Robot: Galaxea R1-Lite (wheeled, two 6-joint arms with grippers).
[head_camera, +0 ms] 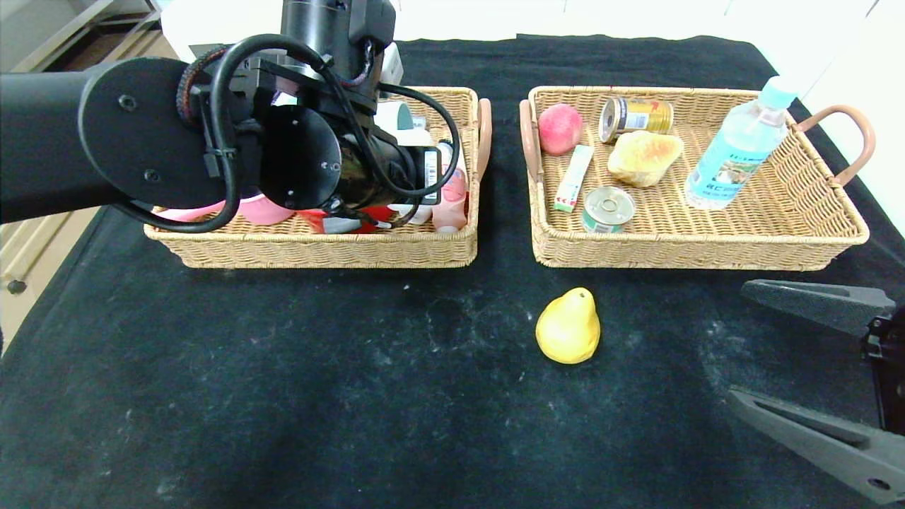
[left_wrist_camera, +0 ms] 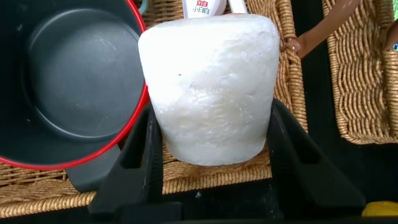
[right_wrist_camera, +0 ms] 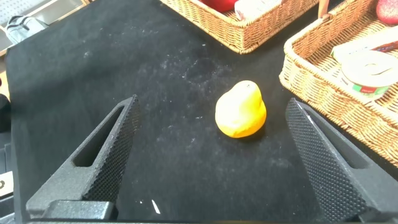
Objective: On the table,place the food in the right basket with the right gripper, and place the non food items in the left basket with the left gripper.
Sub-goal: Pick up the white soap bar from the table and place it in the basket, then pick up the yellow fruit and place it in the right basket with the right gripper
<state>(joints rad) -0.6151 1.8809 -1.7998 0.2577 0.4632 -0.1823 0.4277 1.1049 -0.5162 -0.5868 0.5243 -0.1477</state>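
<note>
While left pincer (left_wrist_camera: 211,155) releases rough white cup (left_wrist_camera: 208,87), right pincer (right_wrist_camera: 211,155) gapes near smooth pear (right_wrist_camera: 240,111).

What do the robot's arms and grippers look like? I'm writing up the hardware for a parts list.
The left arm is matte black with round joint housings, looped black cables and a white barcode label. The left gripper has smooth black fingers. The right gripper has long dark grey wedge-shaped fingers with dimpled, textured inner faces.

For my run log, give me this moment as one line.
left gripper: opening around white cup, over left basket | right gripper: open, facing pear on table | right basket: holds food
</note>
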